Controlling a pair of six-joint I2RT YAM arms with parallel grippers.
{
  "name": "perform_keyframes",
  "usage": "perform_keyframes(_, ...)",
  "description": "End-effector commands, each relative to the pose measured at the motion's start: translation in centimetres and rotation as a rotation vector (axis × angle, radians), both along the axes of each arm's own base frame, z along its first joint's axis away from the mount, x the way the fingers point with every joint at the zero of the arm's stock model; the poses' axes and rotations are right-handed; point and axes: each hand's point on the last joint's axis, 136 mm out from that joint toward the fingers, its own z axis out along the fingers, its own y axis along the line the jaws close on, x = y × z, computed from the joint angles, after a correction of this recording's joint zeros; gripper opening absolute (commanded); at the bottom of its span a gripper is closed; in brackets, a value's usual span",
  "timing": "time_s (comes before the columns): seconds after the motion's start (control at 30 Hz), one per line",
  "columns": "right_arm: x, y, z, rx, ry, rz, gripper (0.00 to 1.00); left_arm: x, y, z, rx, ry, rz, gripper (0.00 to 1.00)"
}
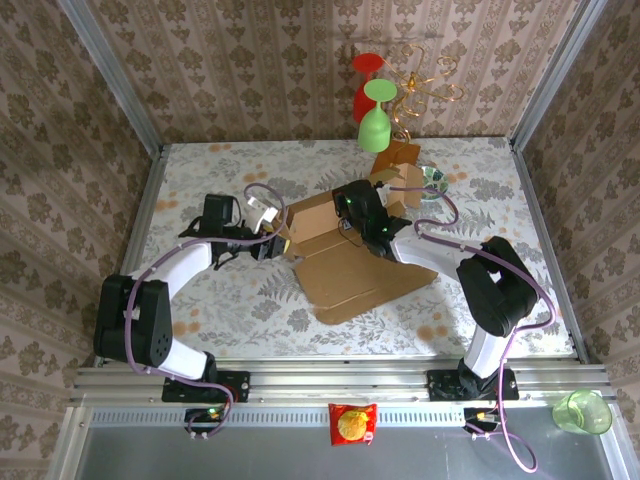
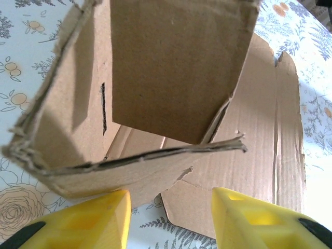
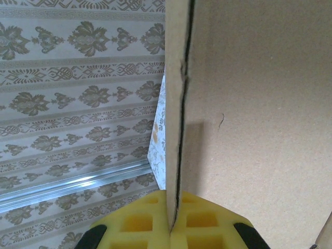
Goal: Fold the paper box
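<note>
Your right gripper (image 3: 174, 228) is clamping a raised wall of the paper box (image 3: 249, 129) edge-on, its yellow fingers (image 3: 129, 225) pressing together on the cardboard. Your left gripper (image 2: 171, 223) is standing open. Its yellow fingers (image 2: 93, 220) are spreading apart with nothing between them, and the frayed lower edge of a box flap is hanging just beyond them, toward 12 o'clock in the left wrist view.

From above, you are looking at the left gripper (image 1: 268, 243) reaching in at the box's 9 o'clock side, while the right arm is coming in from about 4 o'clock. The paper box (image 1: 350, 270) is lying near the middle of the desk (image 1: 230, 300), with its walls rising at the 12 o'clock end and a flat panel spreading toward 5 o'clock. A wire glass rack (image 1: 425, 85) carrying a green glass (image 1: 376, 125) and a red glass (image 1: 366, 62) is standing just beyond the box at 1 o'clock.
</note>
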Motion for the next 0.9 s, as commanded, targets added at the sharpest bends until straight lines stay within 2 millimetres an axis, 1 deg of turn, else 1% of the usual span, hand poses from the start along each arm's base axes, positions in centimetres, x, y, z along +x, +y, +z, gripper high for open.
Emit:
perform_keyframes(0.0,-0.4,0.1,-1.3,-0.032,0.008,0.030,0.00,0.5,0.1,1.0,-0.041,-0.018,0.006,0.45)
perform_keyframes(0.17,-0.7,0.2,-1.2,-0.023,0.000,0.041,0.00,1.1,-0.1,1.1,-0.045,-0.020,-0.002,0.44)
perform_keyframes(0.27,-0.7,0.1,-1.5,-0.020,0.001,0.042,0.00,1.9,0.7,1.7,-0.043,-0.037,0.021,0.45)
perform_keyframes(0.33,-0.8,0.0,-1.4,-0.020,-0.001,0.039,0.00,2.1,1.2,2.0,-0.022,-0.040,0.029,0.47)
perform_keyframes(0.4,-0.7,-0.1,-1.4,-0.018,-0.003,0.035,0.00,1.6,1.7,1.8,0.017,-0.035,0.028,0.49)
perform_keyframes(0.5,-0.5,-0.1,-1.3,-0.013,-0.008,0.037,0.00,0.7,2.6,1.0,0.050,-0.005,0.034,0.51)
perform_keyframes(0.57,-0.4,0.1,-1.3,-0.011,-0.011,0.040,0.00,0.7,3.5,0.5,0.060,0.005,0.055,0.53)
perform_keyframes(0.63,-0.4,0.1,-1.4,-0.010,-0.010,0.042,0.00,1.2,4.2,0.5,0.051,0.012,0.062,0.54)
perform_keyframes(0.7,-0.3,0.2,-1.4,-0.010,-0.009,0.042,0.00,1.9,4.5,1.2,0.019,0.021,0.057,0.54)
perform_keyframes(0.77,-0.3,0.1,-1.6,-0.013,-0.006,0.040,0.00,2.5,4.8,2.6,-0.060,0.020,0.064,0.54)
perform_keyframes(0.8,-0.2,0.1,-1.5,-0.012,-0.009,0.039,0.00,2.4,4.8,3.6,-0.113,0.014,0.057,0.54)
perform_keyframes(0.87,-0.1,0.0,-1.4,-0.009,-0.009,0.038,0.00,1.9,4.7,4.7,-0.164,0.000,0.039,0.55)
